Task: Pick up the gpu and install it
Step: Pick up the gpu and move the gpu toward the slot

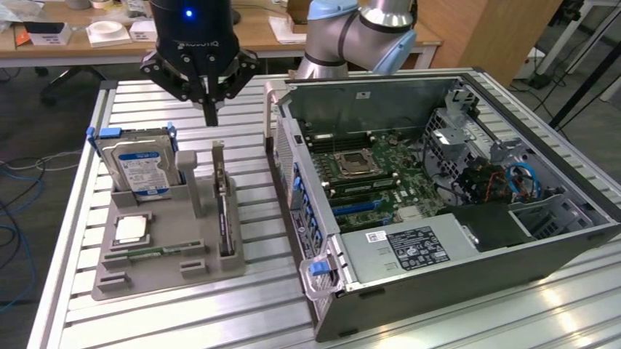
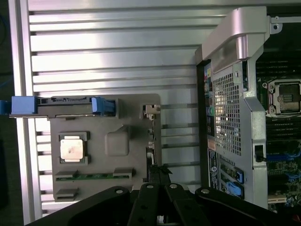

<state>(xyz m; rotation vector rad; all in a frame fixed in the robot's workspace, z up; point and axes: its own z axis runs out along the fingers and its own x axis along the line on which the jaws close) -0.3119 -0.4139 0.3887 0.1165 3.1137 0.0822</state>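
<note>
While closed hand (image 1: 209, 115) hovers, gpu (image 1: 225, 218) edge free

Robotics lab, aluminium-profile table (image 1: 194, 320), open computer tower (image 1: 466, 280), grey parts fixture (image 1: 191, 218), robot arm (image 1: 359, 33), cluttered wooden desk (image 1: 257, 33) behind, blue cables (image 1: 17, 169) on the floor

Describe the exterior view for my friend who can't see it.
The gripper, jaws shut and empty, hangs above the gpu, standing on edge in a grey tray beside a hard drive. An open computer case sits at the exterior view's right.
</note>
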